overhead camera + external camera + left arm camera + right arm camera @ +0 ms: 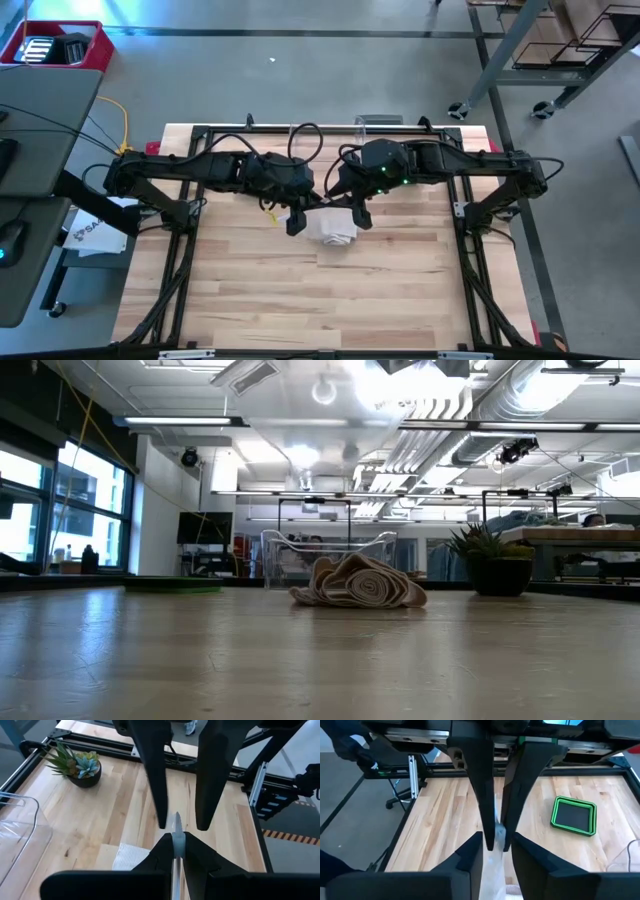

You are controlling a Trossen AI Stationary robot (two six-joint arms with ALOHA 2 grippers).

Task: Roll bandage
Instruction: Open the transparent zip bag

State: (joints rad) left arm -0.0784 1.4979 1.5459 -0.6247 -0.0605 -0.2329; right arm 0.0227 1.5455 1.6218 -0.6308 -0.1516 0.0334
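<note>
The bandage is a pale cloth strip whose loose roll (338, 228) (360, 585) lies on the wooden table at mid-table. A clear plastic bag is held above the roll. My left gripper (297, 222) (178, 836) is shut on that bag. My right gripper (358, 215) (497, 840) faces it from the table's right side and is open. Its two fingers (161, 795) stand on either side of the bag's end, just beyond my left fingertips. Neither gripper shows in the low view. My left gripper pinches the clear plastic bag between its two fingertips. The bag shows edge-on and pokes a little past the tips. The fingers come from the table's left, slanting down. The held part is clear of the table, and the roll (131, 857) lies below.
A clear plastic bin (324, 151) (20, 825) stands at the far edge. A potted succulent (80, 767) (490, 565) and a green tray (574, 815) sit on the table away from the roll. A black frame (200, 130) rims the table.
</note>
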